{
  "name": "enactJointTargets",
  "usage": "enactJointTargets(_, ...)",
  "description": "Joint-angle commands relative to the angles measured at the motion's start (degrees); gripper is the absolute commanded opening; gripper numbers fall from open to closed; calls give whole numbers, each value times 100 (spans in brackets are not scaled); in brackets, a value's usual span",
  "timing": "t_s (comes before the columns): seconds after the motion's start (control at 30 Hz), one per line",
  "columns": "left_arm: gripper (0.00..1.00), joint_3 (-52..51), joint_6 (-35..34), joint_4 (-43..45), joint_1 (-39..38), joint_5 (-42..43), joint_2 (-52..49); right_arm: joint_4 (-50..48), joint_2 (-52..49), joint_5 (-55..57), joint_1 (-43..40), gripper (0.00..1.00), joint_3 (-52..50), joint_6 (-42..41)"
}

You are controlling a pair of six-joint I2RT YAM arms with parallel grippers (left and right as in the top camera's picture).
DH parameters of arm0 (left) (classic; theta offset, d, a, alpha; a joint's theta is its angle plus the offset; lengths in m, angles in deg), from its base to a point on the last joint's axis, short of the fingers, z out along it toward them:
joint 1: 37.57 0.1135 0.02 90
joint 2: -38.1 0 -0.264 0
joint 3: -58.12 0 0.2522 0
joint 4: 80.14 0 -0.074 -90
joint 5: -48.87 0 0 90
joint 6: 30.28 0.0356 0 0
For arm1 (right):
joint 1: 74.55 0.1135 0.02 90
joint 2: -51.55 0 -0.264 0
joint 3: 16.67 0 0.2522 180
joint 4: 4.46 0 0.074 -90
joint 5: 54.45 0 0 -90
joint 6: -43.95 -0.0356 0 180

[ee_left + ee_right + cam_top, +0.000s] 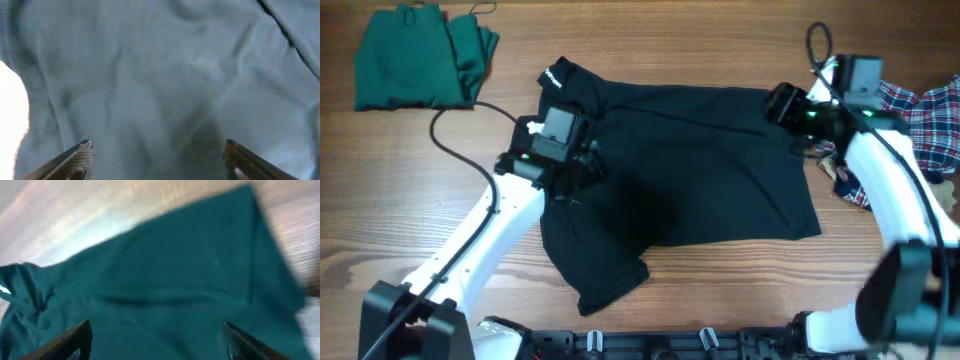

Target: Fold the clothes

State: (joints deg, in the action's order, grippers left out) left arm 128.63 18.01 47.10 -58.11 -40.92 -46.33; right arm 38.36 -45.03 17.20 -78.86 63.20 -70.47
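A black garment (690,170) lies spread across the middle of the wooden table, with a rumpled flap at its lower left. My left gripper (570,175) hovers over its left part; in the left wrist view the open jaws (157,152) frame wrinkled cloth (165,75) with nothing between them. My right gripper (782,105) is over the garment's upper right corner; in the right wrist view its jaws (157,335) are wide open above the cloth (175,280), which looks teal there. A folded green garment (415,55) lies at the far left corner.
A plaid red, white and blue garment (925,115) lies crumpled at the right edge, behind my right arm. A black cable (460,110) loops over the table left of the black garment. A black rail (650,342) runs along the front edge.
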Motion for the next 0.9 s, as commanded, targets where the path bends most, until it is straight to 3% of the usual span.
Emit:
enactJointTargets(0.0, 89, 48, 254, -52, 96, -94, 42, -236, -713, -240, -33, 80, 55, -817)
enactJointTargets(0.13, 91, 46, 254, -282, 94, -92, 31, -275, -896, 284, -146, 78, 55, -1029)
enactJointTargets(0.27, 98, 46, 251, -256, 94, -94, 26, 20, -935, 640, -214, 79, 52, -981)
enactJointTargets(0.87, 99, 46, 251, -238, 90, -94, 26, -702, -1541, 291, -208, 76, 52, -1003)
